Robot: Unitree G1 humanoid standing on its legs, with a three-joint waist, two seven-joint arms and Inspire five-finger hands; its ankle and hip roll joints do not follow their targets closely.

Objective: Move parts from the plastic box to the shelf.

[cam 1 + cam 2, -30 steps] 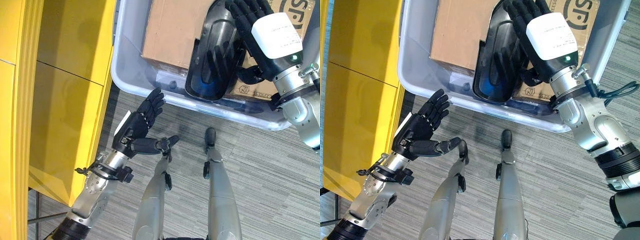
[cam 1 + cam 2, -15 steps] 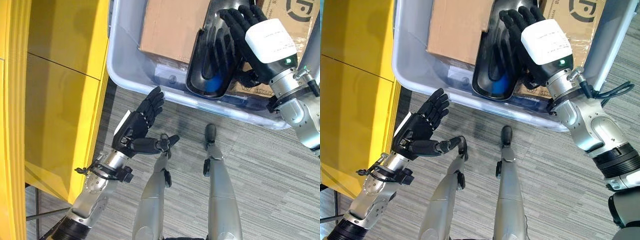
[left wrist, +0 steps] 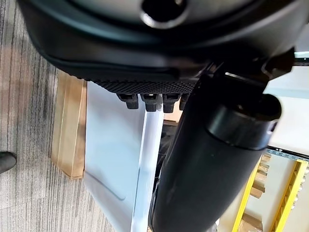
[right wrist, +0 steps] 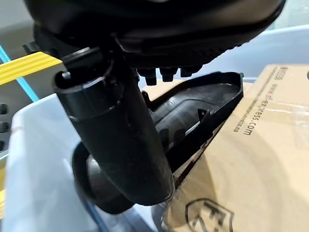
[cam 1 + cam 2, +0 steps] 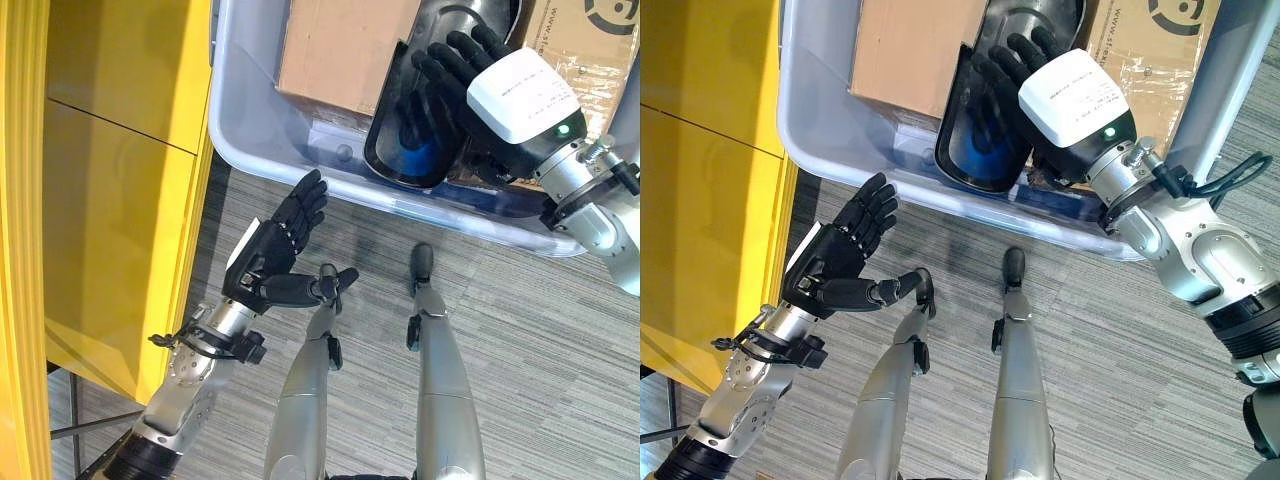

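A glossy black plastic part (image 5: 390,140) leans inside the translucent plastic box (image 5: 250,150), between two cardboard boxes. My right hand (image 5: 515,95) is over it with its fingers straight and spread, hovering above the part's hollow inner face. In the right wrist view the black part (image 4: 193,116) shows just past the thumb (image 4: 120,140). My left hand (image 5: 268,262) is open, palm facing inward, over the floor in front of the box's near wall and beside the yellow shelf (image 5: 110,200). It holds nothing.
A plain brown cardboard box (image 5: 340,50) fills the left of the plastic box and a printed one (image 5: 590,50) the right. The shelf's yellow side panel runs along the left, close to the plastic box's corner. Grey striped carpet lies below.
My right hand has slid left and towards the box's near wall, further over the black part. The left hand has kept its place. The view has shifted slightly.
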